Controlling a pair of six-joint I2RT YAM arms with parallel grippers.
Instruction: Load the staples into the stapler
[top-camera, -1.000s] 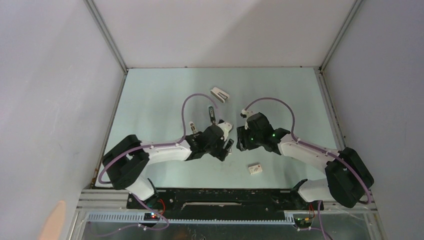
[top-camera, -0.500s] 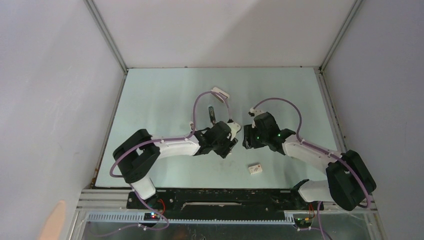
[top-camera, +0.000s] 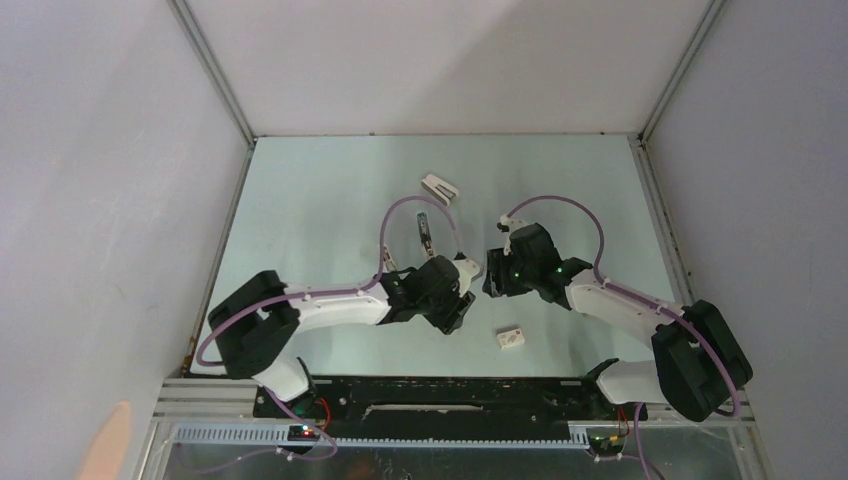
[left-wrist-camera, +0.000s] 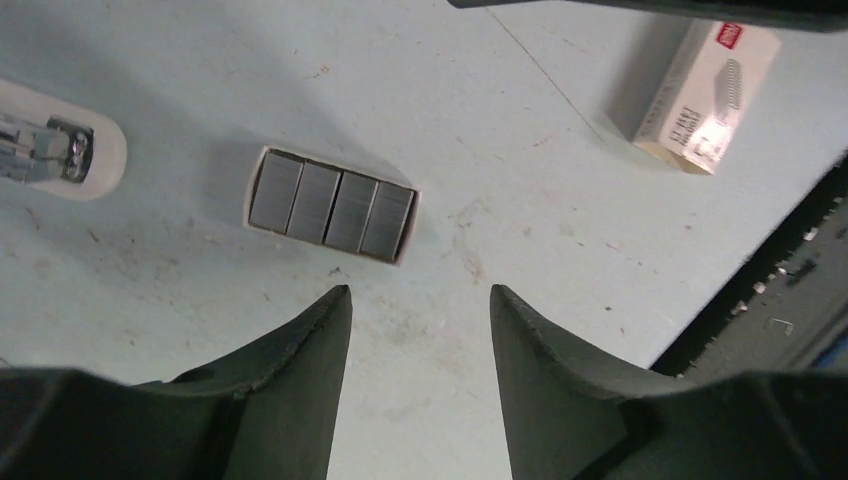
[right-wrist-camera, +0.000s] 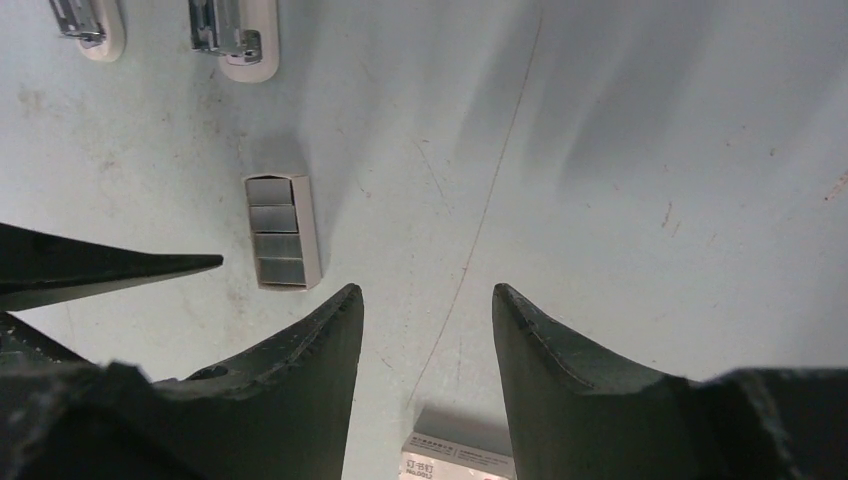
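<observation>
Left gripper (left-wrist-camera: 420, 292) has been narrowed to half-open and is still moving just short of the small grey ribbed metal staples (left-wrist-camera: 332, 204), nothing gripped yet, so a pick looks next; the right gripper (right-wrist-camera: 426, 290) is held open and empty beside the staples. The slim grey-green white-ended stapler (top-camera: 425, 228), beyond the staples, is shown too small from above for its loading slot to be made out.

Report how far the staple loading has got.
Done: only the staples lie exposed in an open white tray. In hand: nothing; the left gripper is moving, open, by them, and the right gripper is open and empty. To do: grasp the staples and feed them into the stapler lying apart.
</observation>
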